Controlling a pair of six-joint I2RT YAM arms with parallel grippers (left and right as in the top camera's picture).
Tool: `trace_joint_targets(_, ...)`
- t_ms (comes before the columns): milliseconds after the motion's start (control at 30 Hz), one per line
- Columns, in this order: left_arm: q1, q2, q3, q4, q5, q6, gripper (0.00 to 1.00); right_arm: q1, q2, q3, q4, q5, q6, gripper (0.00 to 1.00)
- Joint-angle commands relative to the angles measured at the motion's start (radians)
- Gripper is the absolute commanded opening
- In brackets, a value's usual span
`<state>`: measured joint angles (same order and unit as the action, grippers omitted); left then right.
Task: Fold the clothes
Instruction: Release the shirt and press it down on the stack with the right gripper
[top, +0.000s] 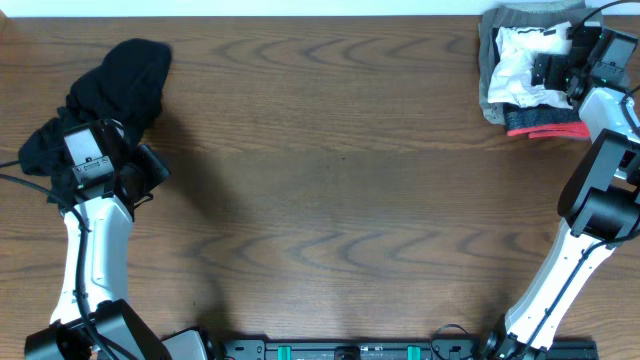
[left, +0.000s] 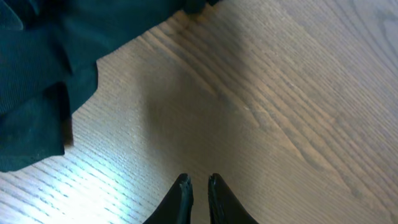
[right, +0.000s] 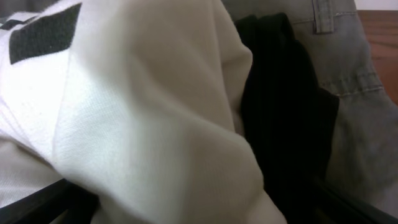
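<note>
White T-shirt (top: 520, 68) crumpled (far right), black garment (top: 125, 75) bunched left

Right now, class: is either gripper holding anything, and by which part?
Nothing is held. The left gripper is shut and empty over the table, beside the black garment. The right gripper stands open against the white garment.

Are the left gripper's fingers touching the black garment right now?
Apart. The left wrist view shows the left gripper shut over bare table, with a strip of wood grain between its fingers and the black garment.
</note>
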<state>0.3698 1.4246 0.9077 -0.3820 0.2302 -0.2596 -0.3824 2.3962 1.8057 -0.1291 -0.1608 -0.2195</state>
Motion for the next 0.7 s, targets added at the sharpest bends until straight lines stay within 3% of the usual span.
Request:
trace_joint_targets(0, -0.002, 0.006, 0.013, 0.007, 0.001, 0.0, 0.13, 0.014, 0.028, -0.019, -0.016, 0.031, -0.025, 0.99)
trace_joint_targets(100, -0.002, 0.006, 0.013, 0.007, 0.001, 0.0, 0.14, 0.015, -0.062, -0.019, -0.009, 0.03, -0.025, 0.99)
trace_joint_targets(200, -0.002, 0.006, 0.013, 0.007, 0.001, 0.0, 0.3, 0.016, -0.176, -0.019, -0.015, 0.03, -0.012, 0.99)
trace_joint_targets(267, -0.002, 0.006, 0.013, 0.007, 0.001, 0.0, 0.6, 0.019, -0.248, -0.019, -0.027, 0.029, 0.005, 0.99)
trace_joint_targets(300, -0.002, 0.006, 0.013, 0.007, 0.001, 0.0, 0.91, 0.024, -0.301, -0.019, -0.043, 0.029, 0.005, 0.99)
trace_joint_targets(333, -0.002, 0.006, 0.013, 0.006, 0.001, 0.0, 0.98, 0.027, -0.323, -0.019, -0.051, 0.029, 0.005, 0.99)
trace_joint_targets(667, -0.002, 0.006, 0.013, 0.003, 0.001, 0.0, 0.98, 0.096, -0.707, -0.019, -0.364, -0.059, 0.006, 0.99)
